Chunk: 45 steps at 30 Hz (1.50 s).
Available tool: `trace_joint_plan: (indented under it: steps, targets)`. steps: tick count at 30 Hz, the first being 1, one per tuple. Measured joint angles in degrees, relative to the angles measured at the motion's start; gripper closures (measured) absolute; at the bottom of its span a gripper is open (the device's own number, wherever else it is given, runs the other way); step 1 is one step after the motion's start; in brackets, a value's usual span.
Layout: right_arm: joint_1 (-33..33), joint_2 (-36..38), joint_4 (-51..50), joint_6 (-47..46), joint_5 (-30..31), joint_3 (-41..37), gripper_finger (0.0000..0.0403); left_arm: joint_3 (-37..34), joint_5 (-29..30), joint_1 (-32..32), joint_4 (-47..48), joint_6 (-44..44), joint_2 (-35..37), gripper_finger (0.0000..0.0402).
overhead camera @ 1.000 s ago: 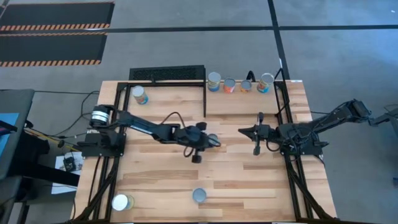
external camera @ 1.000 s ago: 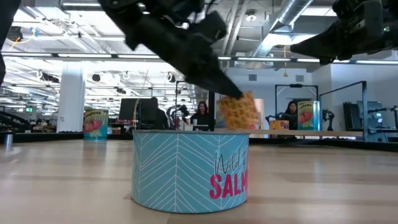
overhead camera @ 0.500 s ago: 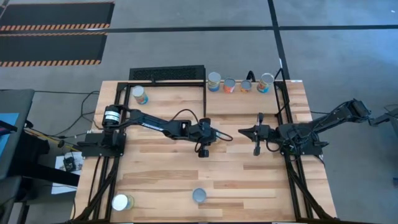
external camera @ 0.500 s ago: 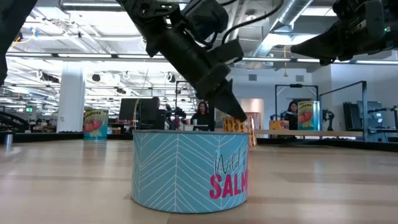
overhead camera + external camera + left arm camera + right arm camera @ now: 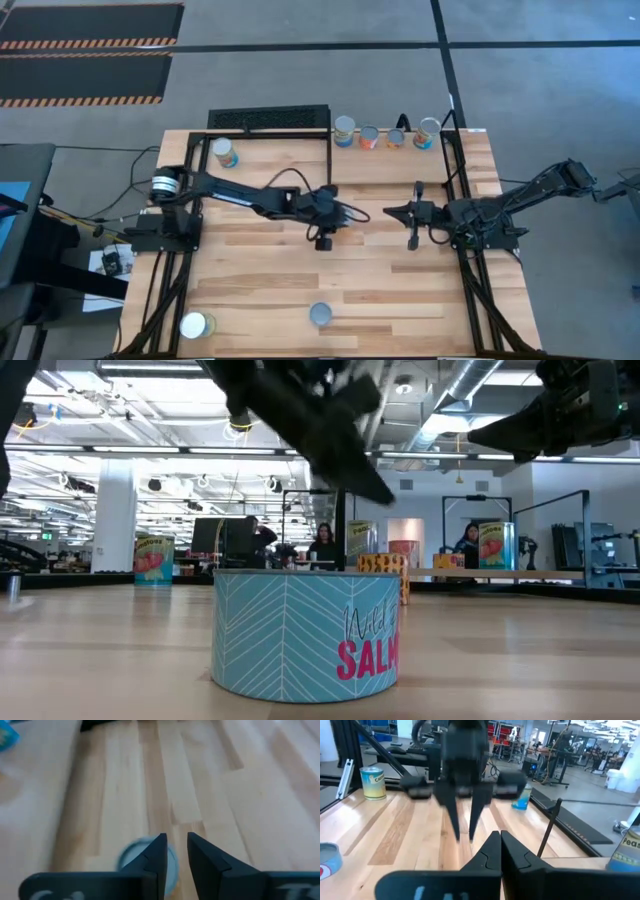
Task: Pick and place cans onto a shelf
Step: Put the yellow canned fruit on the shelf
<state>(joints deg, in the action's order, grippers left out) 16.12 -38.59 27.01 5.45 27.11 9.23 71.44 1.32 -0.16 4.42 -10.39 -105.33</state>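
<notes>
tabletop: light wood planks, carries both arms and the loose cans.
shelf: at far edge, right of centre; row of four cans standing on it.
left gripper: reaching to mid-tabletop, raised above the wood, pointing down; fingers slightly spread, nothing between them.
right gripper: hovering just right of centre, facing the left one; fingers pressed together, empty, waiting.
middle can: upright on tabletop, silver top up, long axis vertical; directly below and just to one side of left fingers, not touching.
other loose cans: teal can near front edge, yellow can at front-left corner, one can far left.
key relation: middle can closest to left fingers, a straight drop down; looks just set down by left arm. Shelf well apart, toward far edge.
risk: narrow finger gap, probably needs widening before straddling another can.
</notes>
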Motion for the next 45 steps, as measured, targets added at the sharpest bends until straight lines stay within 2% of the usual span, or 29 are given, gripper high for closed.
trace_joint_plan:
  steps: [3, 5, 10, 17, 23, 29, 35, 41, 45]
  targets:
    - [0.0, -0.1, 0.9, 1.1, 0.0, 0.0, 0.0393, -0.9, -0.2, -1.1, 1.6, -1.4, 5.2, 0.0339]
    - [0.0, -1.1, 1.3, 1.6, 0.1, 0.0, 0.0393, -3.3, -0.3, -2.6, -2.2, -2.4, 9.2, 0.0352]
    - [0.0, -6.4, 2.0, 1.9, 0.2, 1.6, 0.0394, -15.6, -1.3, -4.7, -15.7, -1.8, 18.7, 0.0395]
    - [0.0, -18.2, -0.4, 2.5, -0.3, 10.2, 0.0394, -34.5, -3.3, -4.6, -33.0, 2.0, 29.0, 0.0397]
    - [-0.1, -26.9, -6.9, 0.2, -2.0, 18.2, 0.0377, -45.0, -7.1, -2.9, -44.2, 2.2, 33.2, 0.0401]
    - [-1.0, -33.0, -15.2, -4.9, -2.0, 24.4, 0.0347, -50.3, -10.6, -0.2, -49.0, 4.1, 34.3, 0.0401]
    - [-2.9, -39.0, -25.3, -8.9, -4.9, 30.9, 0.0285, -52.1, -9.8, 1.8, -48.9, 4.7, 34.2, 0.0401]
    - [-4.9, -46.3, -33.1, -7.3, -5.0, 37.3, 0.0221, -52.1, -9.7, 3.0, -48.6, 5.0, 34.2, 0.0401]
    - [-6.0, -51.0, -36.1, -3.6, -5.0, 40.5, 0.0210, -52.1, -10.1, 3.0, -48.4, 5.1, 34.2, 0.0401]
